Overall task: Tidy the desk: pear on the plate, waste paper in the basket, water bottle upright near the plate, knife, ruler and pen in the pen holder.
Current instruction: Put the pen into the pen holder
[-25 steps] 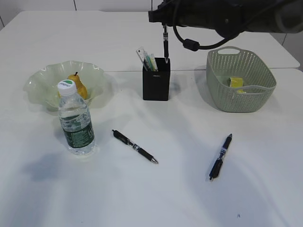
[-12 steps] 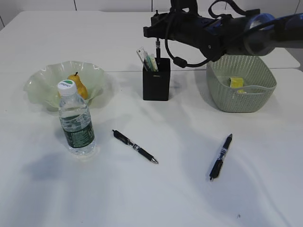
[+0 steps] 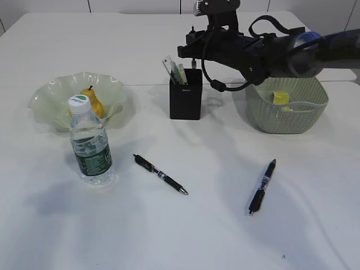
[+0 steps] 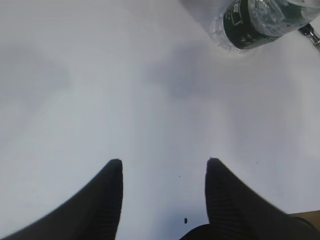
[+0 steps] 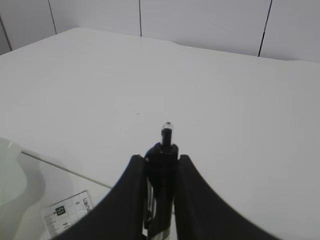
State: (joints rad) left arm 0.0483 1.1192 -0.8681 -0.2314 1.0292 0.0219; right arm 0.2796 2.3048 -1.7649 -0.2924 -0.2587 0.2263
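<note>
We see a white tabletop (image 3: 185, 225), made of two slabs that meet along a seam behind the pen holder (image 3: 185, 101), with pale panelled walls beyond it. The right claw (image 5: 159, 162) is clamped on a black pen (image 5: 165, 150), which it holds upright with its long axis near vertical and its lower end inside the holder, beside the ruler (image 3: 169, 66) that leans toward the upper left. The left claw (image 4: 162, 162) hangs spread above bare tabletop, holding nothing.

Two more black pens lie flat. One (image 3: 160, 174) runs diagonally, its tip toward the lower right; the other (image 3: 262, 186) runs steeply, its upper end leaning right. The water bottle (image 3: 90, 143) stands upright, cap up, just in front of the plate (image 3: 50, 98), in which the pear (image 3: 93, 101) rests stem up. The waste paper (image 3: 280, 98) lies inside the basket (image 3: 287, 121), to the right of the holder.
</note>
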